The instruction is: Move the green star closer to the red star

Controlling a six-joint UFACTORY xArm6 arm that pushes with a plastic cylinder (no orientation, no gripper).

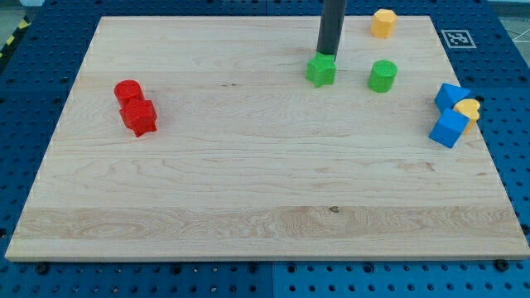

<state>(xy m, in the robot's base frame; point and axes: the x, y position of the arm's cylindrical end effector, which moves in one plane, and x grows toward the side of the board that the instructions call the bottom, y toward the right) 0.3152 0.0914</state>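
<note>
The green star (321, 70) lies near the top middle of the wooden board (248, 182). My tip (327, 55) stands right at the star's upper edge, touching or nearly touching it. The red star (139, 117) lies far to the view's left, with a red cylinder (127, 91) touching it just above.
A green cylinder (383, 75) stands to the right of the green star. An orange hexagonal block (383, 22) sits at the top right. Two blue blocks (452, 97) (448, 127) and a yellow heart-like block (469, 112) cluster at the right edge.
</note>
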